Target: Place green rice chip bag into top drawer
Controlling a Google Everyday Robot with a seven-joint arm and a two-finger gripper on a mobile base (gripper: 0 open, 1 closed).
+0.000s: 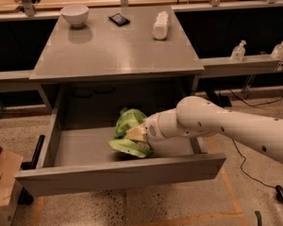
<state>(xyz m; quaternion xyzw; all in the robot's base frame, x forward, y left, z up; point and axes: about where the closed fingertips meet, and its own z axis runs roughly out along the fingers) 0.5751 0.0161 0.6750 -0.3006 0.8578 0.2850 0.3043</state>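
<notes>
The green rice chip bag (128, 134) is crinkled and lime green, inside the open top drawer (118, 173) below the grey table. Its lower edge lies at the drawer floor near the front panel. My gripper (137, 134) reaches in from the right at the end of the white arm (217, 126) and is opening at the bag's middle. The bag wraps around the fingertips and hides most of them.
On the table top (113, 51) stand a white bowl (75, 15), a small dark object (119, 19) and a white plastic bottle (160, 25). A cardboard box (0, 182) sits on the floor to the left of the drawer. Cables lie on the floor at the right.
</notes>
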